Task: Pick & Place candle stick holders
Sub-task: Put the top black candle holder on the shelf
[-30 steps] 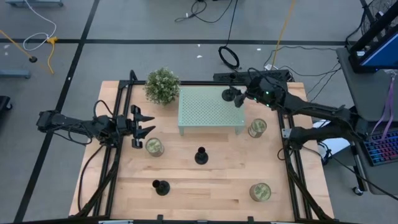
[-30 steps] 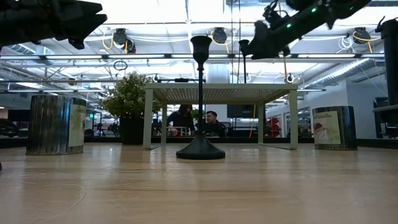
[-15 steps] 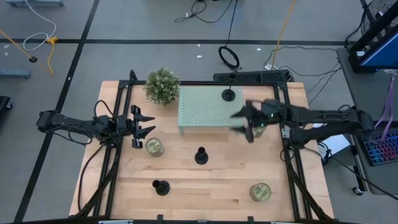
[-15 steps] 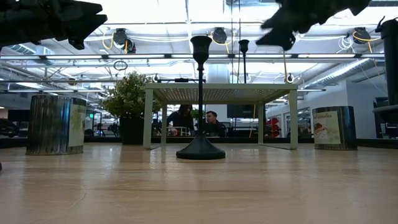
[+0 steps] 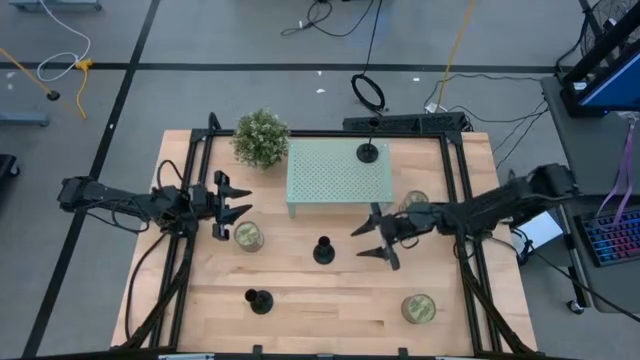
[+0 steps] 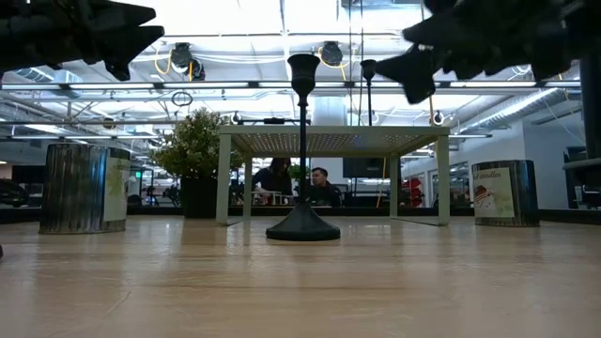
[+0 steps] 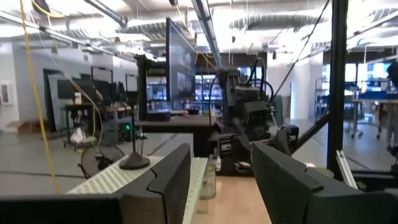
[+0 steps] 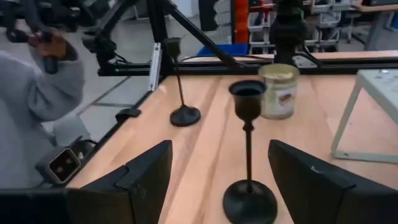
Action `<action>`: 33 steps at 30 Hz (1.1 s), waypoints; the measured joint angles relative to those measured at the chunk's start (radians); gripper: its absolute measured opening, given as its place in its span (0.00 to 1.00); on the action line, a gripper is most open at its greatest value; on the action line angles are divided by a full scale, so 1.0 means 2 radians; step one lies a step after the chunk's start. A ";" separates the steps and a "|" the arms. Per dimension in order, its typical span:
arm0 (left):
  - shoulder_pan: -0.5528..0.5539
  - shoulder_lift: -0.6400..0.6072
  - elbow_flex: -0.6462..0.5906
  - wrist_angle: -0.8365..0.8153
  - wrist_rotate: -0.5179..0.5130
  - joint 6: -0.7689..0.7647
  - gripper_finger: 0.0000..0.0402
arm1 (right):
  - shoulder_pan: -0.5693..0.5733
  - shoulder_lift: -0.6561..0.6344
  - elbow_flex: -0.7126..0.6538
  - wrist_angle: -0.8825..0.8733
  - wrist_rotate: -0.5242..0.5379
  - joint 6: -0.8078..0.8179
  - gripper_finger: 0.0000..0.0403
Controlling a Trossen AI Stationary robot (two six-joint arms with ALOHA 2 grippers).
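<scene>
The right end effector [image 5: 377, 237] hovers with its fingers spread wide and empty just beside the middle candle stick holder [image 5: 323, 251], which stands upright on the counter [image 5: 330, 300] in front of the green perforated stand [image 5: 337, 178]. A second candle stick holder [image 5: 369, 151] stands on top of that stand near its far right corner, and a third candle stick holder [image 5: 259, 300] stands well in front of the stand toward the counter's left. The left end effector [image 5: 231, 203] waits open and empty left of the stand, by a gold-green jar [image 5: 248, 236].

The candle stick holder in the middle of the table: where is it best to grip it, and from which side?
Probably the thin upright stem of the middle candle stick holder, below its cup, from the right: the open right claw already faces it.
</scene>
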State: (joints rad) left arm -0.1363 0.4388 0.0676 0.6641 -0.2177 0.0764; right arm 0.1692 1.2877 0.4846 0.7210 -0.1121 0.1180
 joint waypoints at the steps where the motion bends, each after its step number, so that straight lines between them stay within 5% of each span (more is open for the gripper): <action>1: 0.000 0.006 0.006 -0.003 0.000 0.000 0.44 | 0.001 0.019 0.005 0.011 0.011 0.000 0.64; 6: 0.000 0.049 0.054 -0.051 0.000 -0.005 0.44 | 0.002 0.097 0.030 0.027 0.067 0.001 0.64; 21: 0.000 0.113 0.117 -0.115 0.000 0.038 0.44 | 0.002 0.271 0.105 0.105 0.068 0.013 0.57; 33: 0.000 0.116 0.117 -0.114 0.000 0.038 0.44 | 0.001 0.272 0.111 0.133 0.067 0.012 0.18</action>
State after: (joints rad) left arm -0.1360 0.6704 0.3023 0.4366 -0.2180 0.1516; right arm 0.1707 1.8324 0.7063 0.9863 0.0227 0.1417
